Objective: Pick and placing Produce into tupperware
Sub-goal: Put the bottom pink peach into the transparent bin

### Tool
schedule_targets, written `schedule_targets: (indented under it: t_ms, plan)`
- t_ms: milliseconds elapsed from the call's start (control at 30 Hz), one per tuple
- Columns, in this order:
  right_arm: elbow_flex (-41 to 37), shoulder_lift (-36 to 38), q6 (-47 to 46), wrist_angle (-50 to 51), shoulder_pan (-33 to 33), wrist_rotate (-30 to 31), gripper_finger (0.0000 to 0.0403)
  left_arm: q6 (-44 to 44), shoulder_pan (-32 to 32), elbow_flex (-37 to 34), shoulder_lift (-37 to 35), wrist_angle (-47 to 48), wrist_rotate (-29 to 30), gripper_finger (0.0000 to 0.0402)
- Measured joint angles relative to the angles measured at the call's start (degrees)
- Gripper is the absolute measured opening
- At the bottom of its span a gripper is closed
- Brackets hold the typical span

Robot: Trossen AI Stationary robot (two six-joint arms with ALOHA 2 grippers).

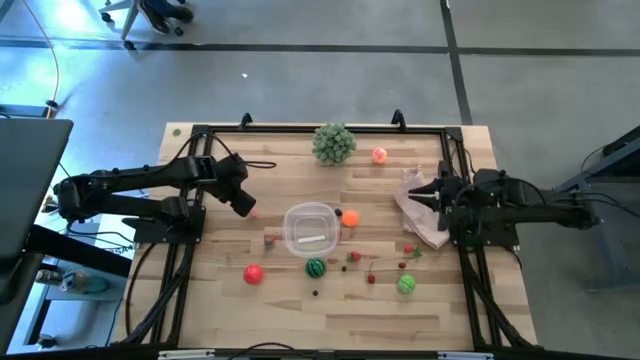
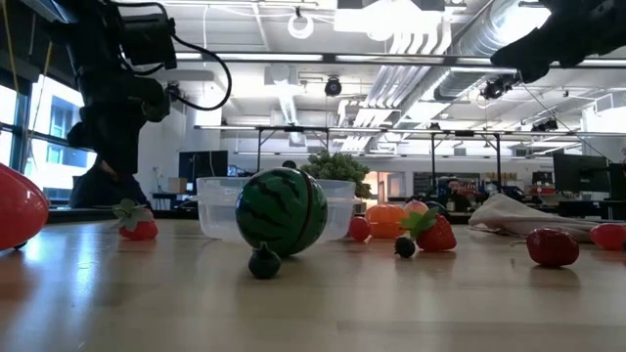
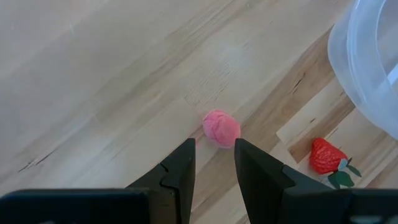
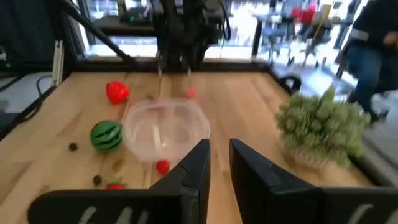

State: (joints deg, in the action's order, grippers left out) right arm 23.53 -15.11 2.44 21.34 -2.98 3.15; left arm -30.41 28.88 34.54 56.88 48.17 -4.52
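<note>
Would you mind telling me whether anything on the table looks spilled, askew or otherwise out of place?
Nothing looks damaged or spilled. The toy produce lies scattered loosely around the tupperware, which seems to hold none of it. The one odd item is a crumpled pinkish-white cloth lying under the right gripper. The left gripper hangs open over a pink ball.

L gripper [image 3: 213, 163] lowered, slightly apart — R gripper [image 4: 219, 163] waits.

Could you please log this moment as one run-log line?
left hand open above pink ball | right hand waiting over cloth | tupperware empty of produce
</note>
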Motion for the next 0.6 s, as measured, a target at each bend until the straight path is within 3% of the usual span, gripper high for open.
schedule_targets:
  t_ms: [333, 600]
  plan:
    - [3.43, -3.30, -1.33, 3.02, 0.00, 0.01, 0.0052, -0.23, 0.00, 0.01, -0.02, -0.06, 0.00, 0.0101]
    - [3.43, -3.28, -5.34, 3.04, 0.00, 0.05, 0.0052, -6.45, 0.00, 0.02, -0.02, -0.32, 0.00, 0.0101]
